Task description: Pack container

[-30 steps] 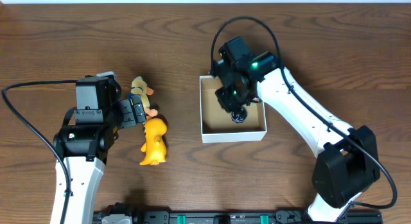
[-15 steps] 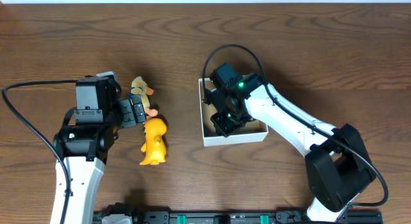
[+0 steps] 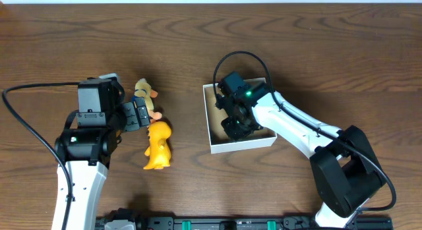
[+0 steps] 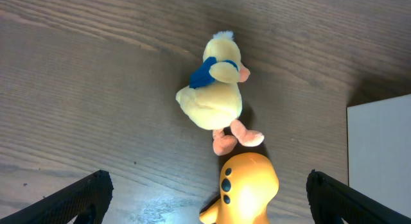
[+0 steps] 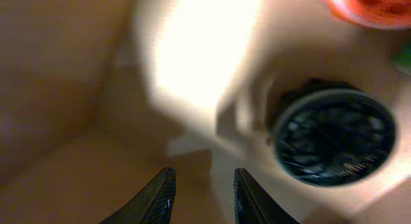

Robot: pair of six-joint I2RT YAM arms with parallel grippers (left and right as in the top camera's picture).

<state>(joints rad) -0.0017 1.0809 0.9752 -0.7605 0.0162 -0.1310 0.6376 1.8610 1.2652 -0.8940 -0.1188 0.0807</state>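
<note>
Left hand was spread wide and empty, with the plush duck and yellow toy right in front of it, so I'd say that arm was nearer. The container sat off to their right on the surface. The right hand was down inside it, fingers barely apart, holding nothing.

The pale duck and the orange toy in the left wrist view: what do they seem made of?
The pale duck looks like plush fabric: fuzzy matte surface, soft outline. The orange toy is probably hard plastic: smooth, slightly shiny, with moulded dark dots.
</note>
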